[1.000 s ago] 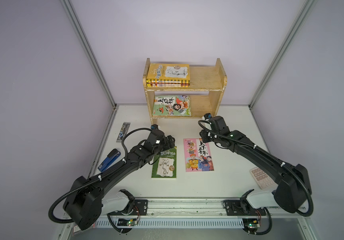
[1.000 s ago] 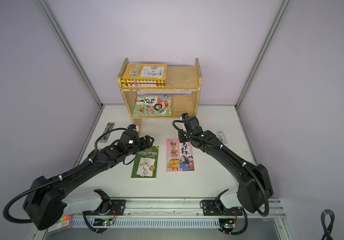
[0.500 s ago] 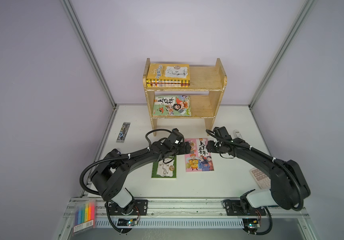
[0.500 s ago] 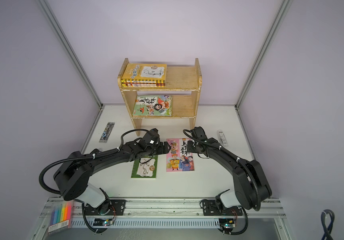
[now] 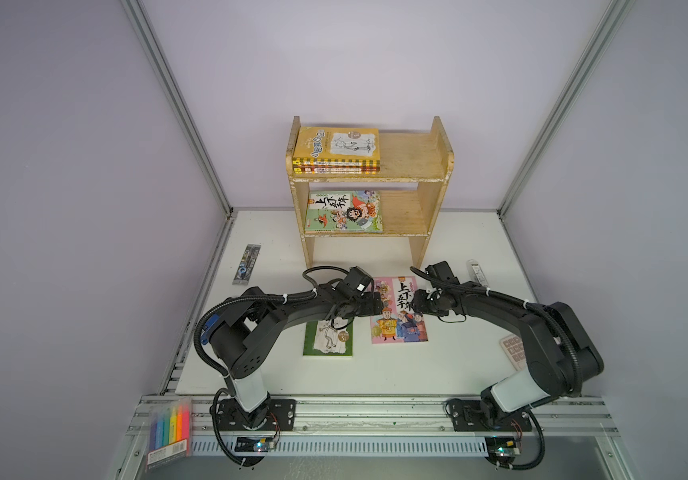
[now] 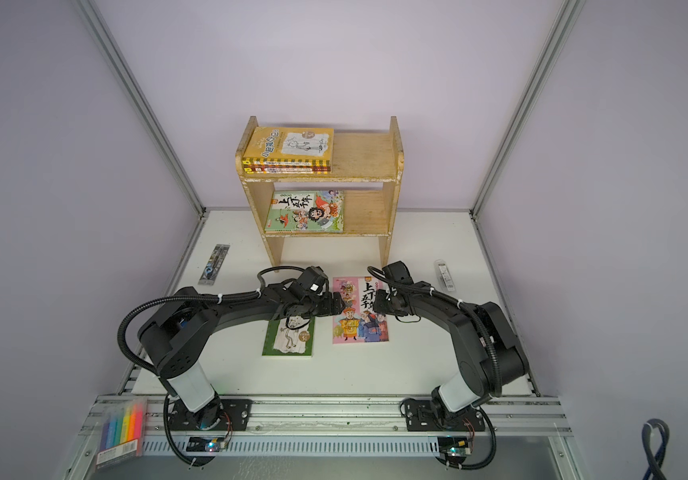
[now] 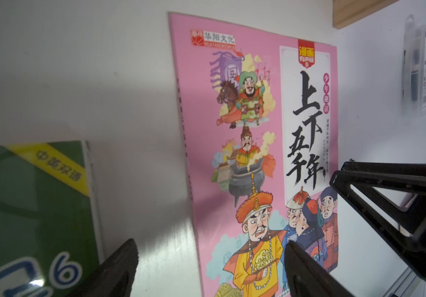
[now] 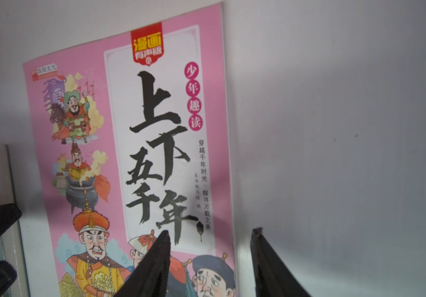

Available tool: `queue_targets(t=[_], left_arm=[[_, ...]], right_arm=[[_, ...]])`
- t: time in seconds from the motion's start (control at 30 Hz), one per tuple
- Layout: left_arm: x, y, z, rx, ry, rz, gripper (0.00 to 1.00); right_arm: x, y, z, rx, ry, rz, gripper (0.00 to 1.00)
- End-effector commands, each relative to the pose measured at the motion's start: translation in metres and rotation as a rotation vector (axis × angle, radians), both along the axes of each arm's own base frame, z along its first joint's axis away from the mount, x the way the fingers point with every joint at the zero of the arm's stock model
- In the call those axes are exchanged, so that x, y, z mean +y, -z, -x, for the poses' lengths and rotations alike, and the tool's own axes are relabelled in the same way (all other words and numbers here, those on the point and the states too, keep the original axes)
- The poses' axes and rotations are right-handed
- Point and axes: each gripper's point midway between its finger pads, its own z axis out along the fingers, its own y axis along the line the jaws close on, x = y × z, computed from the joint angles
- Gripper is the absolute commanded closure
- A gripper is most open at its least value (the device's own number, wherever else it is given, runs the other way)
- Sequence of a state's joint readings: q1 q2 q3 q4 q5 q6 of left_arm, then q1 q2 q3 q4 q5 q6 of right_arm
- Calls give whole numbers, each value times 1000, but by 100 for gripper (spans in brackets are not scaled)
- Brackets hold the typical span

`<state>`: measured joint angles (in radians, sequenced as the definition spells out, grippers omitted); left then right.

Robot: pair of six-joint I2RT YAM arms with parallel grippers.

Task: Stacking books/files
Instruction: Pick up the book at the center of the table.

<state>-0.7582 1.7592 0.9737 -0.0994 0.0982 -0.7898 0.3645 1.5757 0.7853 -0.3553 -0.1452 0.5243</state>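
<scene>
Two books lie flat on the desk (image 5: 417, 374), cover up. The pink book (image 5: 396, 328) sits mid-desk, in front of the shelf (image 5: 444, 158). The green book (image 5: 327, 343) is just to its left and a little nearer the front edge, with a strip of bare desk between them.

The shelf stands at the middle of the back edge and has two boards. On the upper board a yellow book (image 5: 336, 143) tops a stack. A red spine shows under it, but the count of the stack cannot be told. On the lower board lies one cartoon book (image 5: 344, 210) with a green cover. Whether more lie beneath it cannot be told.

Both claws are down at the pink book, one on each side, and neither grips anything. The left claw (image 7: 209, 243) is spread wide across the book's left edge: one finger (image 7: 119, 270) is over bare desk, the other over the cover. The right claw (image 8: 211, 231) is also parted, across the right edge — one finger (image 8: 155, 264) over the cover, the other over desk. Whether any finger touches the book cannot be told. In both top views the two claws face each other across the book's upper half.

Other things:
- One calculator (image 5: 510, 349) is at the right edge, partly hidden by the right arm.
- Two pen packs lie on the desk — one (image 5: 246, 270) by the left edge, one (image 5: 477, 272) toward the right edge near the shelf's foot.
- One pack of highlighters (image 5: 169, 430) lies off the desk, on the front rail at the left.
</scene>
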Motion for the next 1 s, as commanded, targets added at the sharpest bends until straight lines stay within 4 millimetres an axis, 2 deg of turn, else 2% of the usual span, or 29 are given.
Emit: queue_targets(t=[0.0,0.37,0.5,0.67,0.97], left_arm=[[-7,-5,-8,-31,12,45,9],[-2,9,-25,-11,-16,48,9],[-5,11,-29,-13,-14,75,9],[-10,14,-32,-14,-7,71,9],[-18,11,-34,-37,18,116,10]], right_arm=[[5,-1,-10,-32,1,-23,48],[2,0,-21,-39,15,-16,48],[4,4,-23,-31,13,-21,49],[9,7,-23,-25,-7,-45,55],[16,13,-24,-7,-15,-74,56]])
